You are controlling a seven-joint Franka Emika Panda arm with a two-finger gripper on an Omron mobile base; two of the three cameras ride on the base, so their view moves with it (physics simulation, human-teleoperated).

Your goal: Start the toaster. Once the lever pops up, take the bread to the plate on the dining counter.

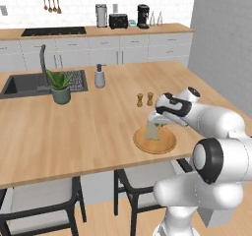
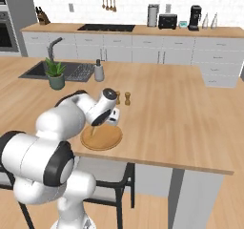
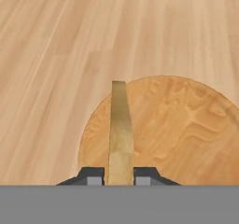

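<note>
Currently the final step is in hand: the two-finger gripper (image 3: 119, 177) pinches the thin tan bread slice (image 3: 120, 129) on edge, directly over the round wood-coloured plate (image 1: 166, 142) near the front edge of the light-wood dining counter (image 1: 88, 127). Next: lower, spread the fingers, release onto the plate.

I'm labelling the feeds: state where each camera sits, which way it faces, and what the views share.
Left base view: behind the arm's left, facing the dining counter; arm at lower right.
Right base view: behind its right; arm at lower left.
Hand view: looks along the gripper at the bread.
All share the plate.
</note>
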